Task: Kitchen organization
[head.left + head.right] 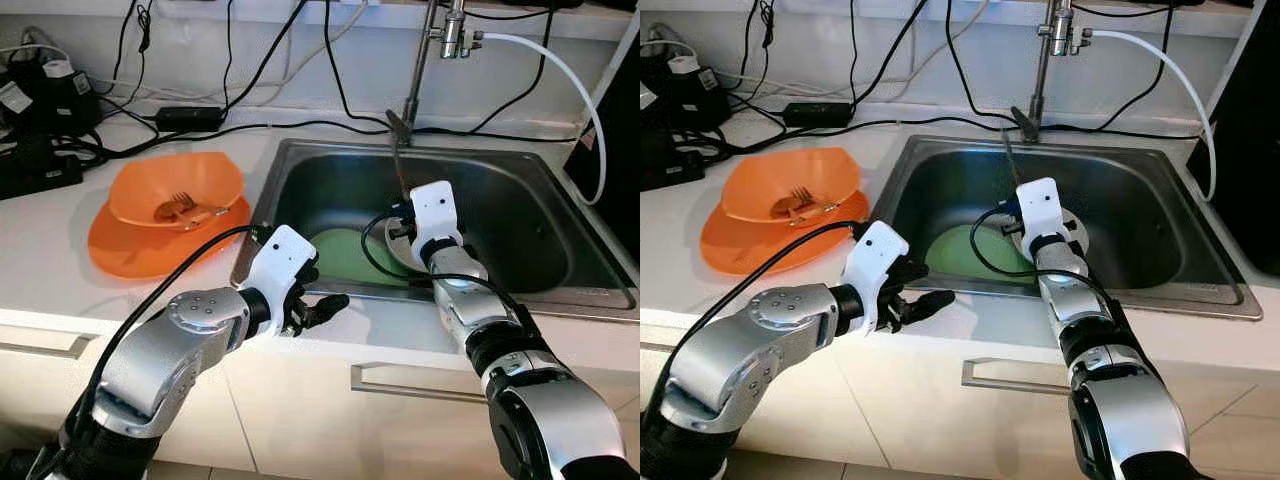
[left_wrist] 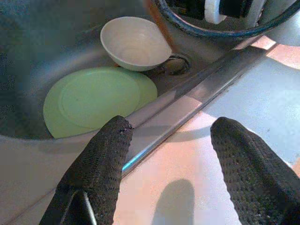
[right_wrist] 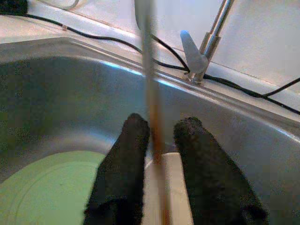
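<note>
Below the right tool (image 1: 404, 200), the steel sink (image 1: 520, 215) is holding a green plate (image 2: 96, 101) and a white bowl (image 2: 133, 43). That tool is clenching a thin, stiff, light utensil (image 3: 151, 89) upright by its lower shaft; it is probably slippery. Nearby, the left tool (image 2: 171, 154) is hovering released over the tabletop (image 1: 60, 290).

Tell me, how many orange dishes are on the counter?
2. An orange bowl with a fork inside sits on top of an orange plate, both on the white counter left of the sink. Another could be hidden underneath them.
</note>
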